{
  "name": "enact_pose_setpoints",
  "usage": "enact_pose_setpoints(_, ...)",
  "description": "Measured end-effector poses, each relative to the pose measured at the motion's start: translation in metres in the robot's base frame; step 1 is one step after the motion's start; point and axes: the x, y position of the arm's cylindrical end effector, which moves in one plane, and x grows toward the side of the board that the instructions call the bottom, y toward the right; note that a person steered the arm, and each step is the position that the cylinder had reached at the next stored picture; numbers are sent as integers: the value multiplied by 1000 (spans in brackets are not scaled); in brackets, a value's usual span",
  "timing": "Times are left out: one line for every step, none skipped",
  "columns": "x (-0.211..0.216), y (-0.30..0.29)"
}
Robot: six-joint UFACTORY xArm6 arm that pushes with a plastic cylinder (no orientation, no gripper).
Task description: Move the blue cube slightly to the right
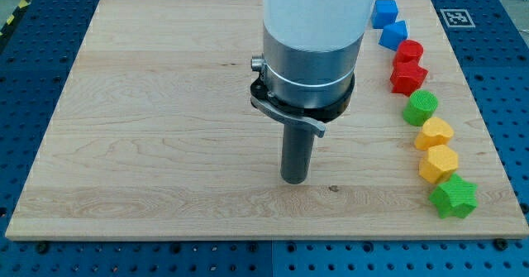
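Two blue blocks sit at the view's top right: a blue cube (384, 12) and just below it a second blue block (393, 34) with a slanted top. My tip (294, 179) rests on the wooden board (165, 103) near the middle, below and well to the left of the blue blocks, touching no block. The arm's white and grey body (312, 37) rises above the rod and hides part of the board's top edge.
A column of blocks runs down the view's right side: a red cylinder-like block (408, 51), a red star-like block (407, 77), a green cylinder (421, 107), two yellow-orange blocks (434, 133) (438, 163), a green star (453, 197). A marker tag (455, 16) sits at the top right corner.
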Motion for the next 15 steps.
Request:
enact_pose_setpoints(0, -5)
enact_pose_setpoints(-8, -40)
enact_pose_setpoints(-19, -62)
enact_pose_setpoints(-20, -62)
enact_pose_setpoints(-26, -63)
enact_pose_setpoints(-71, -67)
enact_pose_setpoints(-132, -67)
enact_pose_setpoints(-200, -63)
enact_pose_setpoints(-263, -43)
enact_pose_setpoints(-310, -8)
enact_pose_setpoints(-327, 29)
enact_pose_setpoints(-327, 29)
enact_pose_setpoints(-327, 31)
enact_pose_setpoints(-327, 55)
enact_pose_setpoints(-327, 84)
